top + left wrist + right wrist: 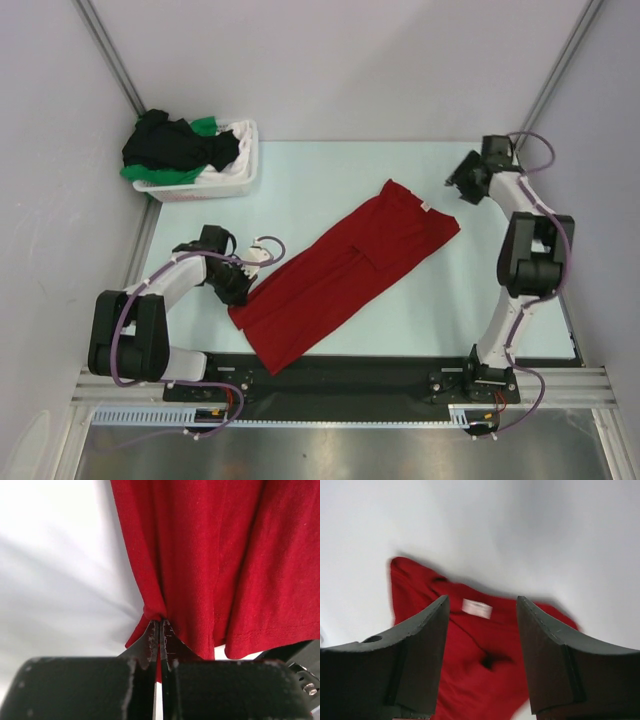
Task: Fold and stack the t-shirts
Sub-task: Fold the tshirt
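A bright red t-shirt (350, 265) lies on the table as a long narrow strip, running diagonally from near left to far right. Its pale neck label (423, 208) is at the far right end. My left gripper (240, 290) is shut on a pinch of the hem edge at the near left end, and in the left wrist view (161, 622) the red cloth (210, 555) spreads away from the jaws. My right gripper (455, 183) is open and empty, off the collar end. In the right wrist view (482, 600) the label (477, 608) shows between its fingers, on the tee (470, 680) below.
A white laundry basket (245, 165) stands at the back left, holding a black tee (175, 145) and a green tee (150, 175). The pale green tabletop (330, 170) ends at a black rail along the near edge (340, 375). Grey walls enclose the sides.
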### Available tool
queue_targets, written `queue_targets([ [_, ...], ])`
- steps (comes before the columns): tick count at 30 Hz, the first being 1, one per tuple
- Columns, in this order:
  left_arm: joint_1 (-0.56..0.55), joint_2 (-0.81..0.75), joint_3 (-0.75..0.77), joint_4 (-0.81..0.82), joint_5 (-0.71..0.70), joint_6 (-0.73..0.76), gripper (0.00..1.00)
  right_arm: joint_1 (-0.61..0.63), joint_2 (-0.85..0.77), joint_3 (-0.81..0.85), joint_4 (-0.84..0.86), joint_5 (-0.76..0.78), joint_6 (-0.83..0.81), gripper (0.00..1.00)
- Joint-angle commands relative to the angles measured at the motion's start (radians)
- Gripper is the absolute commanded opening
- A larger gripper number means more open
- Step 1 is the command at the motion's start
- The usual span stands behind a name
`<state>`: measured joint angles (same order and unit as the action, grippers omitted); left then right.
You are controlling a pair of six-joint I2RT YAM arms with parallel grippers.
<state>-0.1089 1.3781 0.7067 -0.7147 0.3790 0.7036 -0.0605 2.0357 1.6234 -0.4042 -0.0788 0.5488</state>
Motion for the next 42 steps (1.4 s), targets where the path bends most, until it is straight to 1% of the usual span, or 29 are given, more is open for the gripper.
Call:
queue_targets([
  [1,0.003,-0.014,-0.016,-0.054,0.026,0.040,0.00,-0.074,-0.141,-0.190,0.028,0.010,0.000,0.60],
  [3,0.003,-0.017,-0.019,-0.061,0.043,0.048,0.00,-0.091,-0.150,-0.290,0.069,-0.007,0.014,0.59],
  [6,0.003,-0.021,-0.023,-0.071,0.072,0.063,0.00,-0.101,-0.134,-0.336,0.108,-0.071,0.022,0.55],
  [8,0.003,-0.025,-0.024,-0.071,0.067,0.065,0.00,-0.098,-0.109,-0.339,0.125,-0.105,0.034,0.54],
  [12,0.003,-0.028,-0.038,-0.060,0.064,0.066,0.01,-0.085,-0.071,-0.329,0.127,-0.105,0.063,0.52],
  [14,0.003,-0.027,-0.041,-0.060,0.066,0.065,0.00,-0.082,-0.062,-0.332,0.127,-0.111,0.076,0.47],
  [15,0.002,-0.027,-0.042,-0.061,0.067,0.065,0.00,-0.082,-0.052,-0.333,0.134,-0.114,0.080,0.42],
  [16,0.003,-0.027,-0.042,-0.061,0.070,0.065,0.00,-0.082,-0.048,-0.336,0.145,-0.125,0.085,0.29],
  [17,0.003,-0.024,-0.039,-0.061,0.083,0.063,0.00,-0.082,-0.043,-0.339,0.157,-0.134,0.092,0.21],
  [18,0.003,-0.021,-0.032,-0.063,0.090,0.062,0.01,-0.081,-0.026,-0.335,0.180,-0.147,0.099,0.09],
  [21,0.000,0.001,-0.004,-0.069,0.133,0.057,0.00,-0.067,0.020,-0.262,0.215,-0.185,0.126,0.00],
  [22,-0.003,0.010,0.003,-0.066,0.139,0.048,0.00,-0.059,0.062,-0.232,0.222,-0.188,0.132,0.00],
  [23,-0.015,0.018,0.010,-0.060,0.144,0.039,0.00,-0.050,0.092,-0.153,0.223,-0.188,0.148,0.00],
  [24,-0.027,0.038,0.022,-0.054,0.158,0.030,0.00,-0.042,0.118,-0.110,0.225,-0.184,0.155,0.00],
  [25,-0.041,0.047,0.028,-0.054,0.167,0.016,0.01,-0.024,0.179,-0.068,0.226,-0.184,0.167,0.00],
  [28,-0.136,0.071,0.045,-0.045,0.204,0.008,0.01,0.017,0.274,0.134,0.214,-0.190,0.221,0.00],
  [29,-0.193,0.076,0.050,-0.043,0.213,0.008,0.00,0.030,0.331,0.185,0.208,-0.188,0.227,0.00],
  [30,-0.221,0.081,0.056,-0.043,0.225,0.013,0.00,0.042,0.362,0.285,0.196,-0.174,0.240,0.00],
  [31,-0.277,0.090,0.060,-0.046,0.259,0.026,0.00,0.057,0.389,0.337,0.185,-0.165,0.244,0.00],
  [32,-0.307,0.094,0.062,-0.048,0.276,0.034,0.01,0.085,0.444,0.380,0.171,-0.159,0.252,0.00],
  [33,-0.336,0.101,0.063,-0.042,0.291,0.039,0.01,0.094,0.471,0.429,0.166,-0.157,0.261,0.01],
  [34,-0.398,0.123,0.063,-0.035,0.308,0.039,0.00,0.105,0.494,0.502,0.166,-0.157,0.281,0.02],
  [35,-0.432,0.142,0.080,-0.035,0.307,0.037,0.01,0.122,0.542,0.574,0.169,-0.159,0.298,0.03],
  [36,-0.463,0.169,0.094,-0.040,0.305,0.037,0.01,0.131,0.564,0.575,0.168,-0.161,0.298,0.03],
  [37,-0.512,0.191,0.108,-0.039,0.311,0.025,0.02,0.137,0.587,0.645,0.168,-0.157,0.315,0.04],
  [38,-0.531,0.238,0.125,-0.046,0.320,0.020,0.02,0.151,0.604,0.676,0.166,-0.156,0.318,0.05],
  [40,-0.560,0.272,0.186,-0.054,0.351,0.011,0.03,0.162,0.641,0.734,0.163,-0.142,0.323,0.08],
  [41,-0.566,0.286,0.204,-0.048,0.374,0.007,0.04,0.168,0.644,0.762,0.163,-0.135,0.321,0.10],
  [42,-0.569,0.301,0.229,-0.036,0.385,-0.001,0.05,0.174,0.644,0.767,0.177,-0.127,0.321,0.17],
])
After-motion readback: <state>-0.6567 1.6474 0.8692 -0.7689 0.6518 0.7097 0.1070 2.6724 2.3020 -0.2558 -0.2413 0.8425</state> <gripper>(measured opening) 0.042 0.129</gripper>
